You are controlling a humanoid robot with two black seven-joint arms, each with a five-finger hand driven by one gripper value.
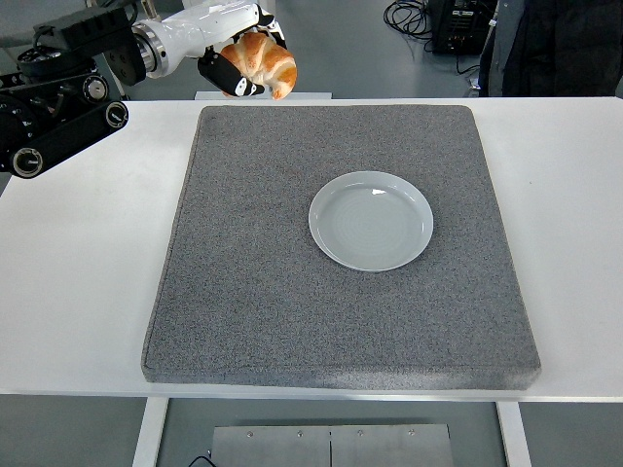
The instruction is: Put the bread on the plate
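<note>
A golden-brown croissant (264,60) is held high above the table's far left, with my left hand (238,53) shut on it; the white hand grips it from the left. An empty pale grey-blue plate (371,220) rests on the grey mat (292,292), right of centre and well to the lower right of the bread. The black left arm (63,97) comes in from the upper left edge. My right arm does not show.
The mat covers most of the white table (78,272). A dark jacket or person's clothing (555,44) stands at the top right, with cables and a black box (453,24) on the floor behind the table.
</note>
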